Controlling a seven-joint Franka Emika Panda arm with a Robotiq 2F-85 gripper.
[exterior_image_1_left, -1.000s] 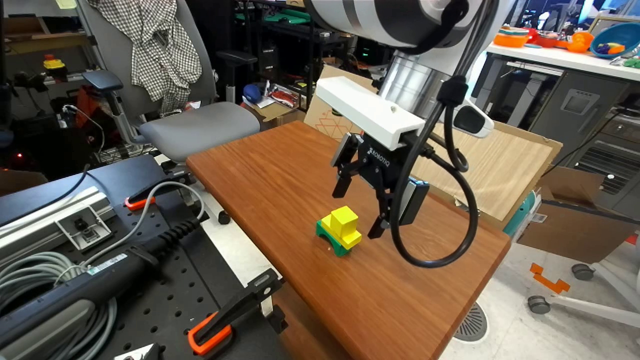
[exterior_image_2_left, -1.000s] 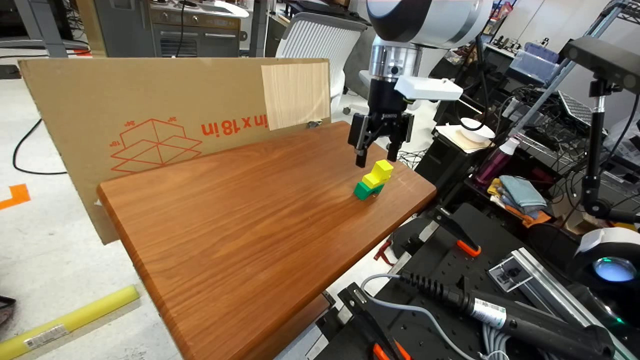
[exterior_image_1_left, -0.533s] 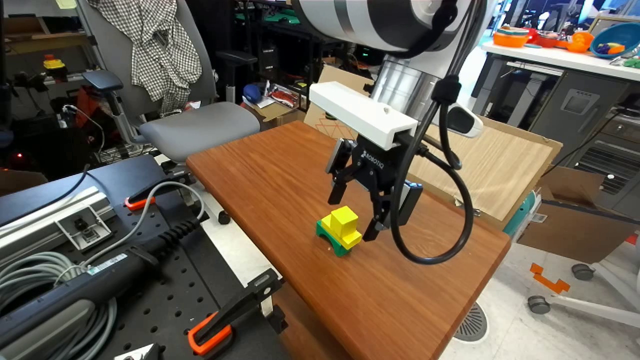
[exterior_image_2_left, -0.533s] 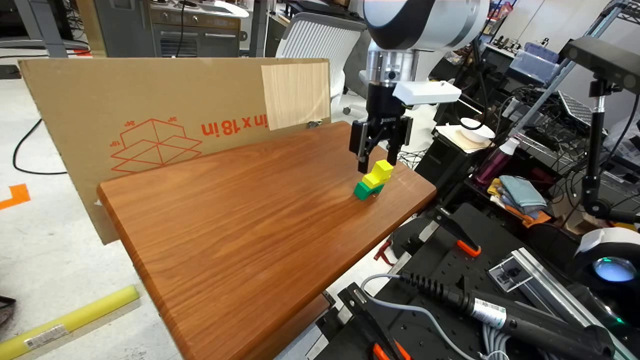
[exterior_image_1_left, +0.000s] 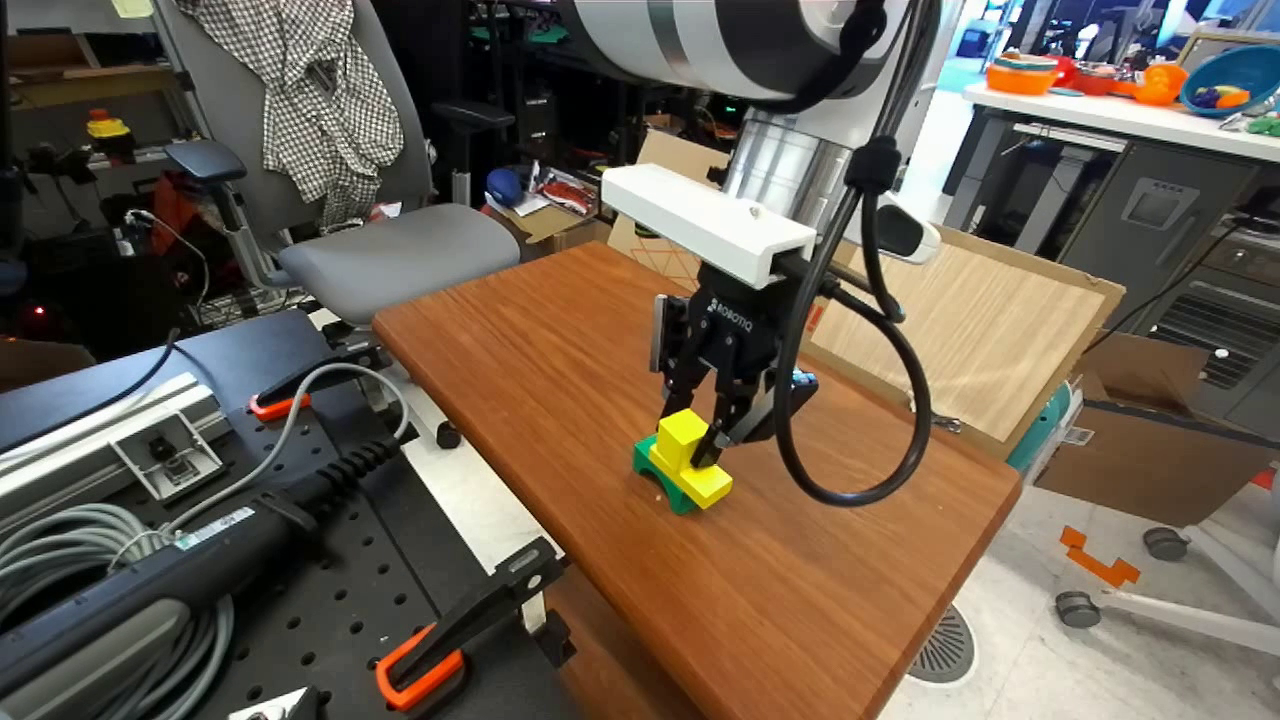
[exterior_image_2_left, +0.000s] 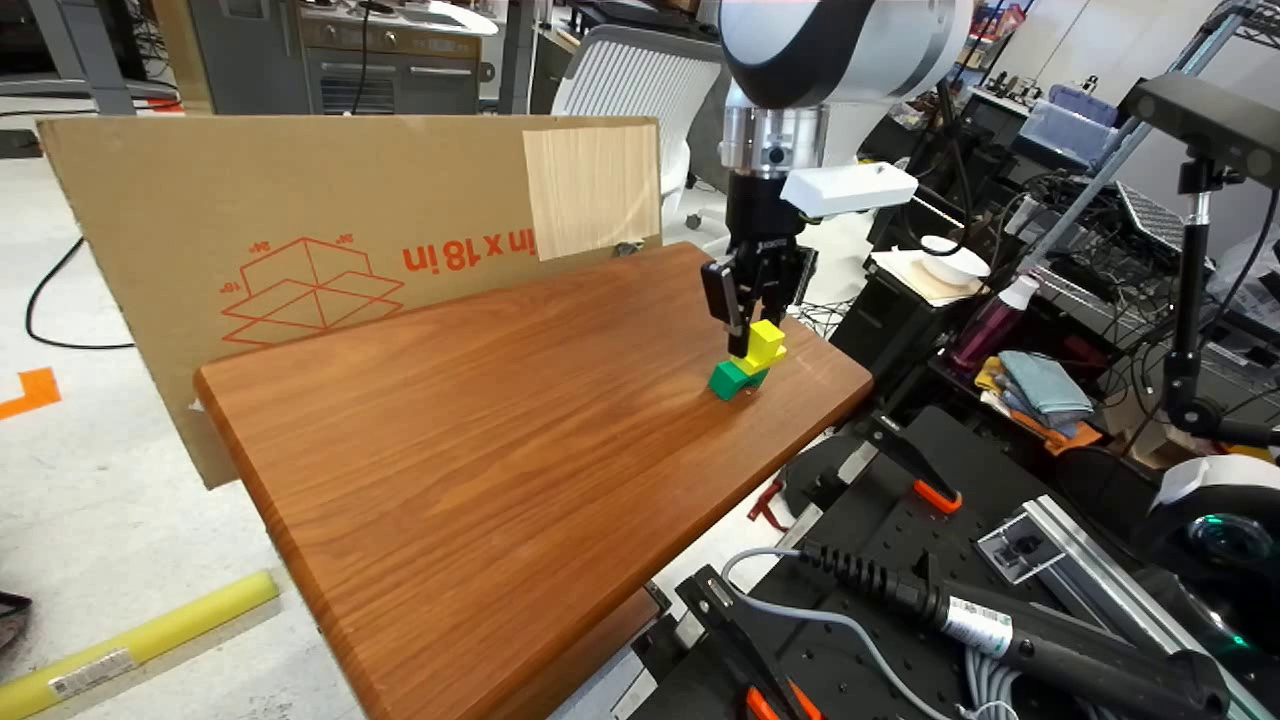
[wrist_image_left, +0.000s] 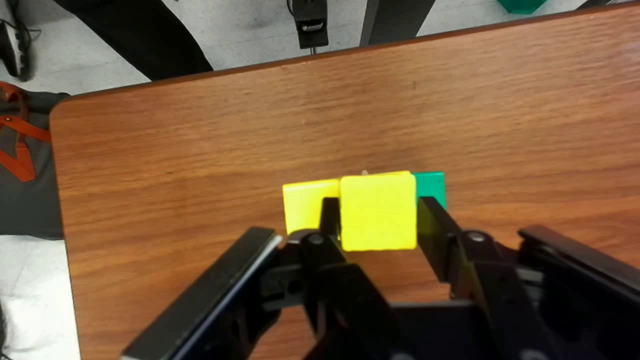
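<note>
A plain, bright yellow cube (wrist_image_left: 378, 212) sits in the gripper (exterior_image_1_left: 688, 432), which is closed snugly on two opposite sides. Below it come a flat yellow block (wrist_image_left: 309, 200), a green arch (exterior_image_2_left: 728, 380) and the wooden table (exterior_image_1_left: 500, 330). "ROBOTIQ" marks the gripper. A black cable (exterior_image_1_left: 850, 497) loops beside it; farther off, cardboard (exterior_image_2_left: 350, 200) reads "in x 18 in", upside down.
</note>
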